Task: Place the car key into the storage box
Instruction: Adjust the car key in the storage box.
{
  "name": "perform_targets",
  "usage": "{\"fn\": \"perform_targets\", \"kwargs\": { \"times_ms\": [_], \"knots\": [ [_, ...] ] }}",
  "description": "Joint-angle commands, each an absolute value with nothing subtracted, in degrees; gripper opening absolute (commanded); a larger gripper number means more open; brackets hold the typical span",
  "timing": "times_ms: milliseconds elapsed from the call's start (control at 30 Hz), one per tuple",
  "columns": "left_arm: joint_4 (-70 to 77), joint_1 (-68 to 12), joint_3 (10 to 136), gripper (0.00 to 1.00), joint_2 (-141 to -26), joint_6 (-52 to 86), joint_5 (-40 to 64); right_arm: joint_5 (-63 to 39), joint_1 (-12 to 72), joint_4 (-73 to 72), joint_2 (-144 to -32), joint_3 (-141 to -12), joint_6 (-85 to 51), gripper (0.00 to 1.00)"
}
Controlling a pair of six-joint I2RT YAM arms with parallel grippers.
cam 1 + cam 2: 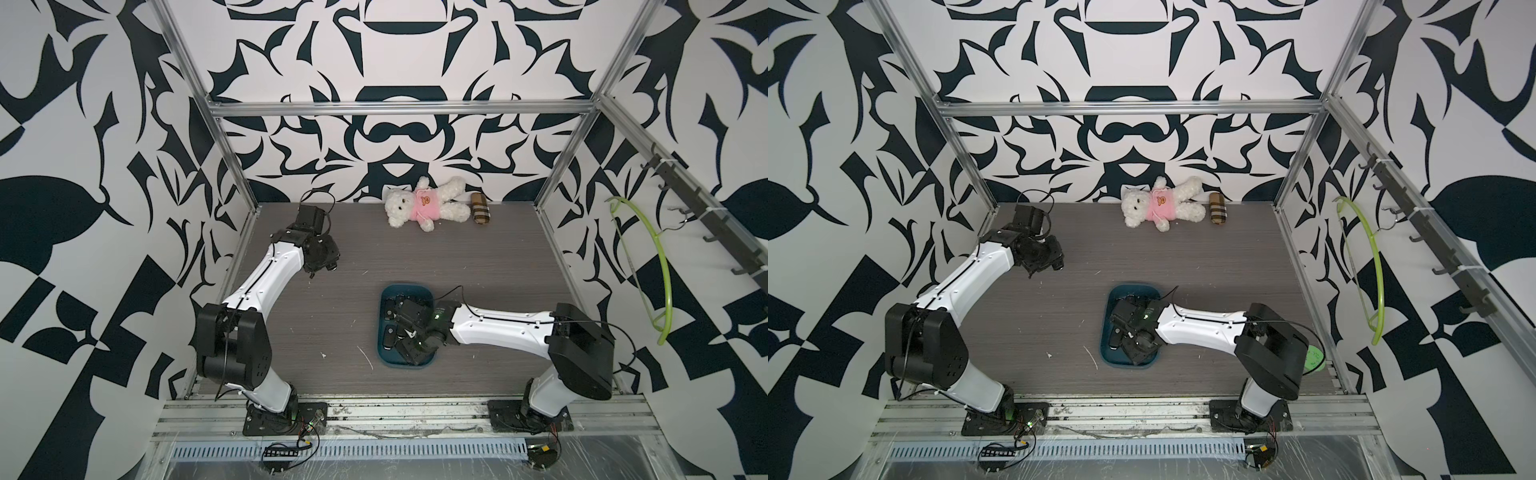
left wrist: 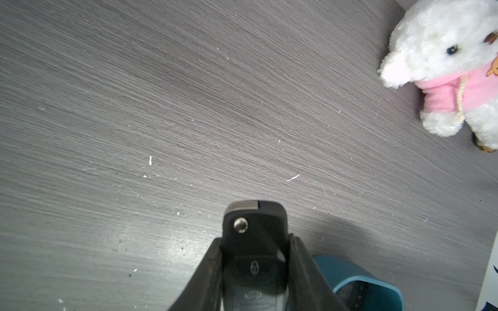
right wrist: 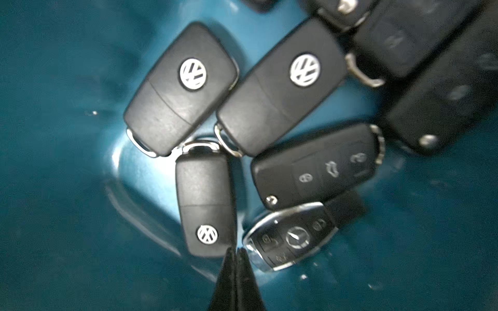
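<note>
– Two grippers to enter. State of each?
– Left gripper point(image 2: 254, 242): raised near the far left corner of the surface point(image 1: 332, 316), jaws narrow and clamped on the sides of a black car key point(image 2: 258, 215), with lock and boot buttons facing the wrist camera. Right gripper point(image 3: 236, 253): tips pressed together, nothing between them.
– Item: storage box?
– One storage box point(image 1: 409, 289), teal, toward the near edge and about midway between left and right. Well apart from the held key.
– Contents?
– Several black fobs. Three show a VW badge, e.g. point(image 3: 180, 88); one shows its buttons point(image 3: 315, 167); one is chrome-trimmed point(image 3: 291, 237); more are heaped, blurred, in one corner of the box.
– Obstructions?
– The right arm point(image 1: 498, 328) reaches in from the right edge, and its wrist covers the middle of the box in both top views. The closed tips sit just beside a badge fob and the chrome one; whether they touch cannot be told.
– Sundries?
– One white teddy bear point(image 1: 424, 203) in a pink top, lying at the far edge. One brown plaid pouch point(image 1: 481, 208), just beside it. One green hanger point(image 1: 660, 257), on the right wall hooks.
</note>
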State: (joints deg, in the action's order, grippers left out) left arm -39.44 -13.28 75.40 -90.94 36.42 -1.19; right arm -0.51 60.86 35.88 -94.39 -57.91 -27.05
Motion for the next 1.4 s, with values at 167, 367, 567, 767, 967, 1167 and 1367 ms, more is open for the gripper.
{"fn": "perform_targets", "kwargs": {
  "times_ms": [167, 367, 567, 767, 967, 1167, 1367],
  "knots": [
    [-41.9, -13.5, 75.6, 0.35, -89.1, 35.4, -0.7, -1.1, 61.5, 34.5, -96.4, -57.9, -29.4, 0.0],
    [-41.9, -13.6, 75.1, 0.35, -88.8, 35.3, -0.9, -2.0, 65.4, 33.6, -97.5, -59.0, -30.2, 0.0],
    [-42.0, -13.5, 74.5, 0.35, -88.4, 35.4, -0.7, -1.0, 66.7, 33.7, -98.4, -60.1, -30.6, 0.0],
    [-42.0, -13.8, 74.3, 0.35, -87.5, 35.5, -0.4, 1.6, 66.7, 35.3, -96.7, -59.9, -30.3, 0.0],
    [-42.1, -16.0, 73.9, 0.35, -87.0, 35.8, -0.7, 3.3, 65.7, 36.5, -94.1, -59.9, -29.2, 0.0],
    [-42.2, -18.1, 72.7, 0.35, -85.6, 37.0, -0.7, 4.0, 65.5, 36.9, -93.3, -59.7, -29.3, 0.0],
    [-43.2, -21.9, 71.4, 0.34, -83.2, 38.9, -0.8, 5.9, 61.2, 37.3, -86.4, -58.9, -29.4, 0.0]
  ]
}}
